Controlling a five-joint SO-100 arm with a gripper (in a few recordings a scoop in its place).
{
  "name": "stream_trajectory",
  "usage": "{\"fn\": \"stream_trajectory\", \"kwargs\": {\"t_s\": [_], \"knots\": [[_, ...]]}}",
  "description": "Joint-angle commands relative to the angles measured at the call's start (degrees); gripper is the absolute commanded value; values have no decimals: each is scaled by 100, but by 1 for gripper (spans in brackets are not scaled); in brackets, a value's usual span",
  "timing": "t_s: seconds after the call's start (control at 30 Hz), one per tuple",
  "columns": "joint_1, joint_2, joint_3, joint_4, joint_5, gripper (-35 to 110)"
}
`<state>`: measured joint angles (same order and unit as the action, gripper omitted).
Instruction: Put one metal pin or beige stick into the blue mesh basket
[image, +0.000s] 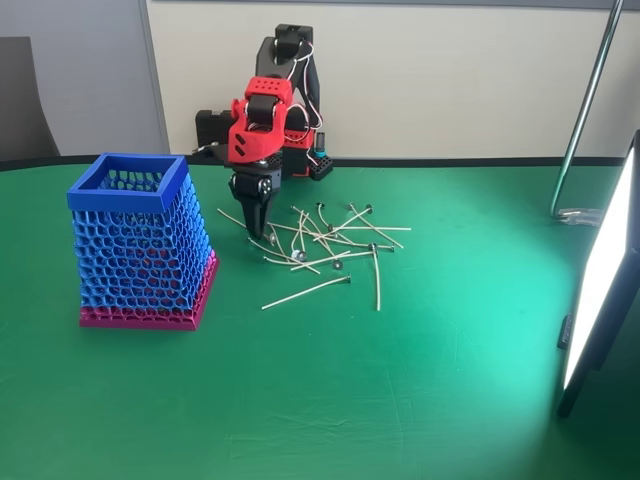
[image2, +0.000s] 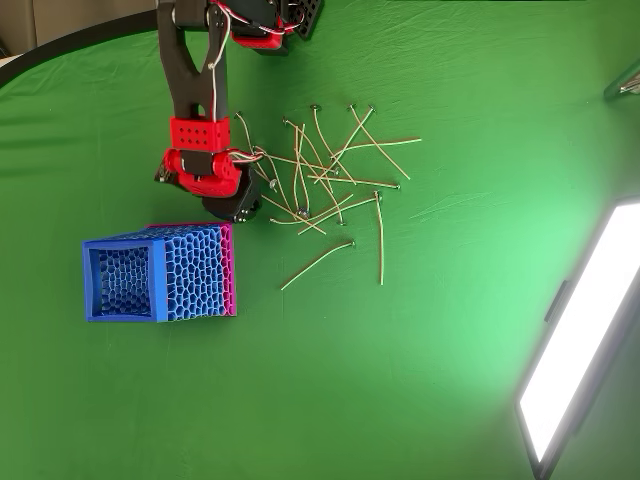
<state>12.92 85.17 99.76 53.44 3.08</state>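
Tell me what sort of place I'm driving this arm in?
Likely an office or lab demo tabletop: a green cloth-covered table, a bright light panel at the right edge, and a plain wall behind. The gripper points down at the sticks beside the blue mesh basket.

The counter (image: 400, 400) is covered in bright green cloth. A blue honeycomb mesh is seen on the basket (image: 140, 250), topped by a solid blue rim and finished with a magenta-pink band at the base. The sticks (image: 306, 291) are coloured pale beige, each tipped with a small dark head. The arm (image: 262, 125) is built in red and black, with black jaws.
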Motion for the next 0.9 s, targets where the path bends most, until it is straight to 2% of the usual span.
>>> {"fn": "stream_trajectory", "kwargs": {"t_s": [0.0,0.2,0.27,0.87], "knots": [[-62,-158,-378,-88,-1178,1],[-193,-448,-703,-158,-2347,1],[-237,-387,-729,-141,-2180,1],[-949,510,264,-149,-2707,1]]}}
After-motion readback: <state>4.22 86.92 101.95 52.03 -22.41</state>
